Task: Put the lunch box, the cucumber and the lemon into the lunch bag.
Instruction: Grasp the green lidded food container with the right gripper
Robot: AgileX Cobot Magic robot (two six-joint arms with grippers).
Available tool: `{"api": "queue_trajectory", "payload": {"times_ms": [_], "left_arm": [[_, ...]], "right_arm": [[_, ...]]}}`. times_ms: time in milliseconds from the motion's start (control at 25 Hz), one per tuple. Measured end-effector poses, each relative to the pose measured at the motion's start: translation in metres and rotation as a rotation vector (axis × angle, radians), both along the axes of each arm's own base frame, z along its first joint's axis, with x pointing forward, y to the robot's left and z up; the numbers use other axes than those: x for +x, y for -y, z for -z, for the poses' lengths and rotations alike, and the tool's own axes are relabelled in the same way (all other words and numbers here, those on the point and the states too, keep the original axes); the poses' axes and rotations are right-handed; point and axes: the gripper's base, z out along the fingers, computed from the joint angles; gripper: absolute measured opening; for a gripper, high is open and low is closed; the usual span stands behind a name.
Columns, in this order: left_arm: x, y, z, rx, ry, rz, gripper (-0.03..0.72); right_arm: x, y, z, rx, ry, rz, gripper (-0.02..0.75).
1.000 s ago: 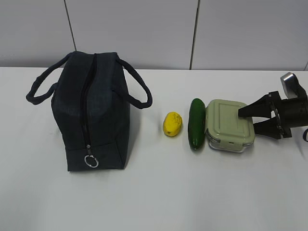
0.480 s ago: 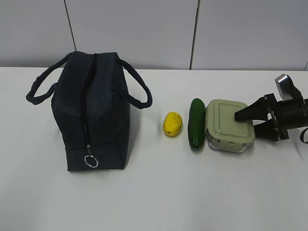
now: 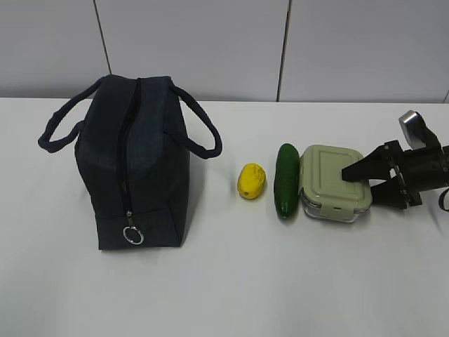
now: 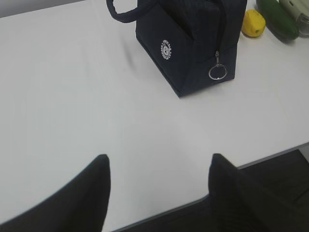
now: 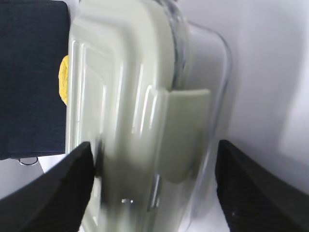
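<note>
At the right of the frame, the right gripper stood open around the lunch box; the left gripper hung part open high above the table.

We take this for a lab or test room, not a home — everything sits on a plain white bench w/ a bare, pale grey panelled wall behind it, split by thin vertical seams. No decor, no kitchen fittings. The props look staged: lunch bag, lemon, cucumber and lunch box set in a neat row approx. across the bench — and a black robot tool reaches in from the right.
</note>
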Motion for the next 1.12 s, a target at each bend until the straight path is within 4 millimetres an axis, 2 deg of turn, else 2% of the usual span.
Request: {"api": "queue_trajectory", "payload": {"times_ms": [400,1120], "left_arm": [[0.0,0.0,0.0,0.0,0.0,0.0,0.447],[0.0,0.0,0.0,0.0,0.0,0.0,0.447]], "right_arm": [[0.0006,-0.0035,-0.0008,0.007,-0.001,-0.01,0.486],[0.0006,-0.0035,-0.0008,0.007,-0.001,-0.01,0.477]]}}
